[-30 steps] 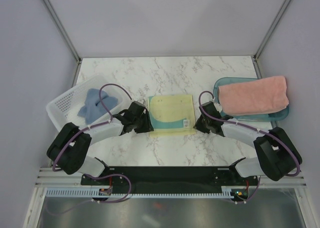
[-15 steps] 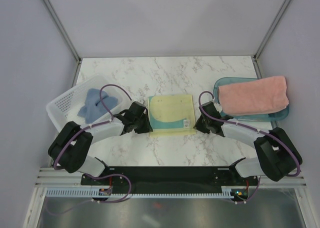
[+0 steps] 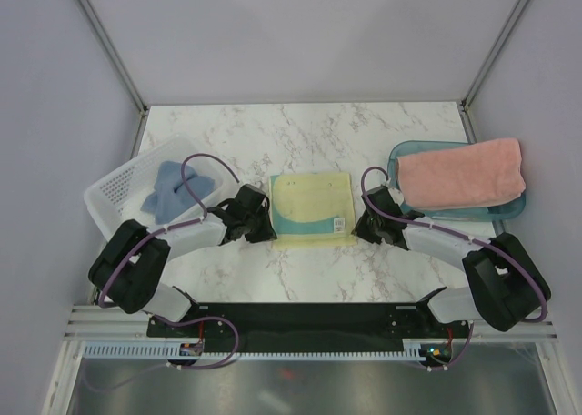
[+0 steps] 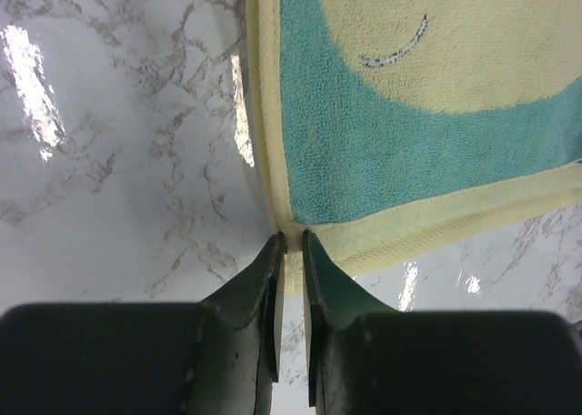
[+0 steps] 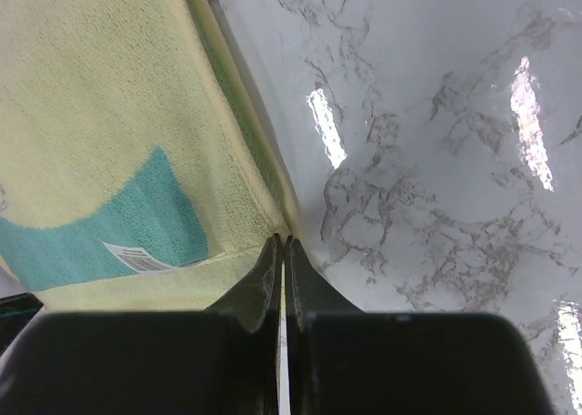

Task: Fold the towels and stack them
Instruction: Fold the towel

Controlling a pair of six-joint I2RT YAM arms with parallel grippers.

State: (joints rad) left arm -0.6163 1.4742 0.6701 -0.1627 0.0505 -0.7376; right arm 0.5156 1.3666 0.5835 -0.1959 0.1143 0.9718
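Observation:
The pale-yellow-and-teal towel (image 3: 312, 206) lies folded flat at the middle of the marble table, with a small tag at its near right. My left gripper (image 3: 272, 235) is at the towel's near left corner. In the left wrist view the towel (image 4: 409, 115) has its yellow corner between the nearly closed jaws of that gripper (image 4: 292, 237). My right gripper (image 3: 356, 230) is at the near right corner. In the right wrist view it (image 5: 283, 240) is shut, pinching the corner of the towel (image 5: 91, 115). The salmon-pink towel (image 3: 462, 174) lies folded at the right. The blue-grey towel (image 3: 173, 192) lies crumpled at the left.
The pink towel rests on a teal translucent tray (image 3: 396, 156) at the right edge. The blue-grey towel sits in a white perforated basket (image 3: 114, 192) at the left. Bare marble stretches behind the yellow towel up to the back wall.
The left gripper's jaws have narrowed onto the towel's near left corner, and the arm has shifted slightly. The right arm and all the towels have stayed put.

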